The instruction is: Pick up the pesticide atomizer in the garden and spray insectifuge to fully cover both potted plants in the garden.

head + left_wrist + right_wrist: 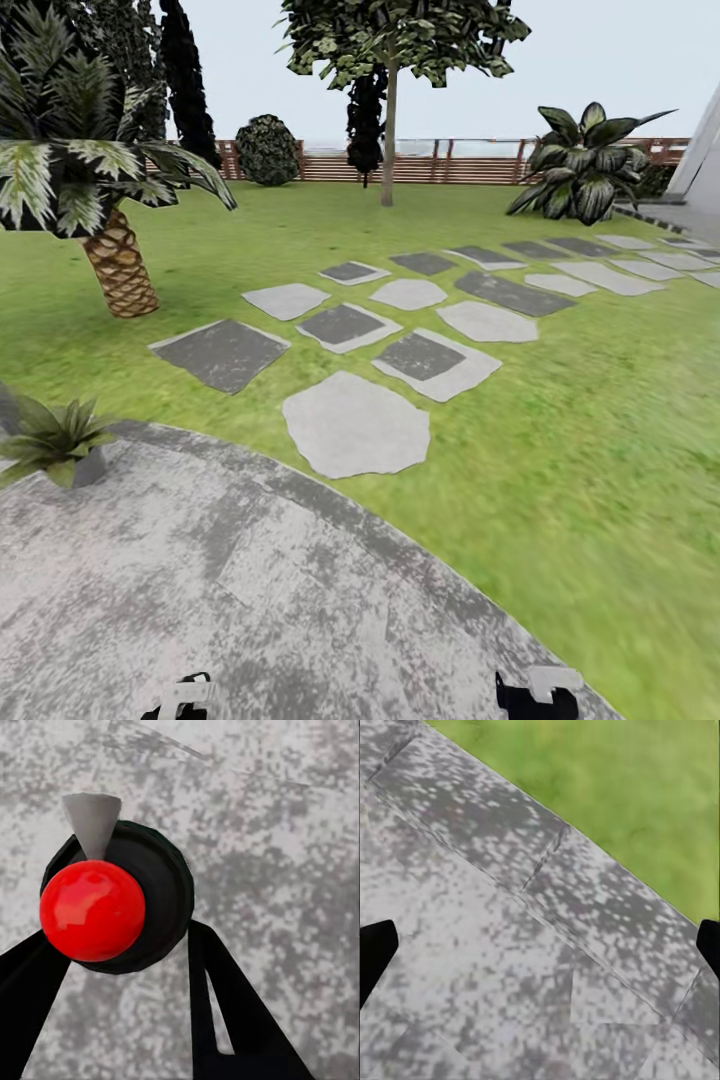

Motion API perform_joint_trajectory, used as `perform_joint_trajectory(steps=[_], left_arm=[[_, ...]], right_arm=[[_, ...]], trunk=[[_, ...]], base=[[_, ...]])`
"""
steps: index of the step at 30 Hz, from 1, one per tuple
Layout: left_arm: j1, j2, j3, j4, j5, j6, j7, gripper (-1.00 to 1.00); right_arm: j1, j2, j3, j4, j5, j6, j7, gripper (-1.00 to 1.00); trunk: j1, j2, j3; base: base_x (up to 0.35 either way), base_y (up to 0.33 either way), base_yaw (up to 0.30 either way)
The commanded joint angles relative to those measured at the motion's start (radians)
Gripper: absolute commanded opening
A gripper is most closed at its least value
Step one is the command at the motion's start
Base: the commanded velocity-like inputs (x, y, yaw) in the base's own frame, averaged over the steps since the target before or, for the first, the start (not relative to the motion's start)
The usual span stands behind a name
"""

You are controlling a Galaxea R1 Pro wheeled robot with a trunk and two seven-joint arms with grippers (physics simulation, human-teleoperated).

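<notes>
In the left wrist view the pesticide atomizer [161, 881] is seen end-on: a dark round body with a glossy red knob and a grey cone nozzle. My left gripper [124, 937] is shut on it, a black finger [225, 1020] pressing each side, above mottled paving. One potted plant [52, 438], a low green rosette in a grey pot, stands at the patio's far left edge, well away from both arms. My right gripper [540, 945] is open over the patio with nothing between its fingers. Both grippers peek in at the head view's bottom edge, left [185, 700] and right [535, 695].
The round grey patio [250, 590] lies under me, with lawn [600, 450] ahead and to the right. Stepping stones [355, 425] lead away to the right. A scaly palm [118, 265] stands left, a tree [388, 130] and large-leaf shrub [585, 170] before the slat fence [440, 165].
</notes>
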Motion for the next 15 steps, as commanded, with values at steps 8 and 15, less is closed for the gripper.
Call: perform_joint_trajectory(steps=[8,15], left_arm=[[-0.001,0.000,0.008,0.001,-0.005,-0.004,-0.001,-1.00],[-0.001,0.000,0.008,0.001,-0.004,-0.003,-0.001,-1.00]], right_arm=[[-0.001,0.000,0.009,0.000,-0.007,-0.002,-0.003,1.00],[0.000,0.000,0.009,0.000,-0.007,-0.002,-0.003,1.00]], trunk=[[0.000,0.000,-0.001],[0.000,0.000,-0.001]], base=[[0.338,0.003,0.277],[0.338,0.000,0.277]])
